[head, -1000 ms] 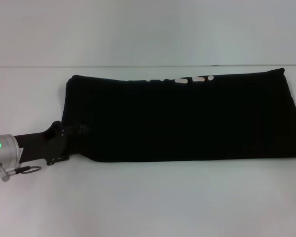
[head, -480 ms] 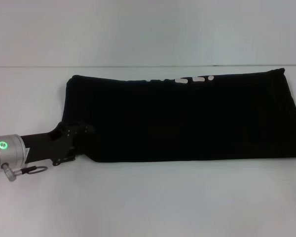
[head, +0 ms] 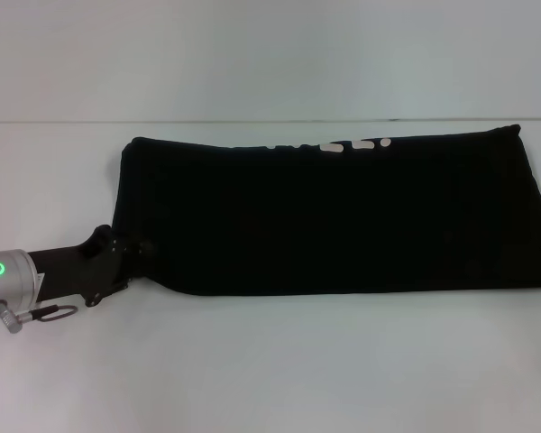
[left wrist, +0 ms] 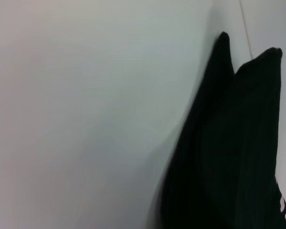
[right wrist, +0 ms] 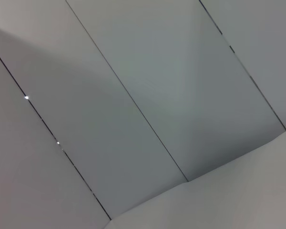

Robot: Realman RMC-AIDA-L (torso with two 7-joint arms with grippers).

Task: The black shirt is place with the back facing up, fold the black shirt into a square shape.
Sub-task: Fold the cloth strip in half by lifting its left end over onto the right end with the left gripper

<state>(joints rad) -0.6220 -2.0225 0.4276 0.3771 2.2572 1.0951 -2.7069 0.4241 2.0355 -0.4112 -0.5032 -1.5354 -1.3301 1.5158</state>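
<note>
White table (head: 270, 361) carries the black shirt (head: 343, 216), folded into a long band; the left gripper (head: 135, 253) sits at its near left corner, grip impossible to tell. Its wrist camera shows two layered shirt corners (left wrist: 238, 143); the right wrist camera sees only wall panels (right wrist: 133, 95).

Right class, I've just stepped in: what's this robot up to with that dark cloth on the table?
The robot is folding a large black cloth T-shirt, which already lies as a long band across the white table, with a bit of white lettering showing at its far edge. The left hand is at the shirt's near left corner, low on the table; whether it grips the cloth cannot be told. The right hand is out of the head view, and its wrist camera shows only wall panels. The shirt is not yet a square.
</note>
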